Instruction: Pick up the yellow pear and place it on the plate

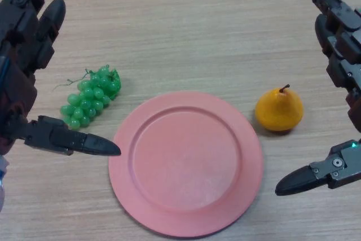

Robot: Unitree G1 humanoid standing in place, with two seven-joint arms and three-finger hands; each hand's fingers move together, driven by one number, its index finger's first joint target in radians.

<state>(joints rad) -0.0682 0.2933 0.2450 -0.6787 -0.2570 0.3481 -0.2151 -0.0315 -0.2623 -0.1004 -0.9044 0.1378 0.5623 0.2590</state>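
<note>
A yellow pear (279, 109) with a short brown stem sits upright on the wooden table, just right of the pink plate (186, 218). The plate lies in the middle of the view with nothing on it. My right hand (338, 43) comes in at the right edge, fingers straight and pointing away, thumb spread toward the plate below the pear; it is open and a little to the right of the pear, not touching it. My left hand (25, 32) shows at the left edge, open too, its thumb reaching toward the plate's left rim.
A bunch of green grapes (90, 97) lies left of the plate, between it and my left hand. The wooden table (186, 32) stretches beyond the plate.
</note>
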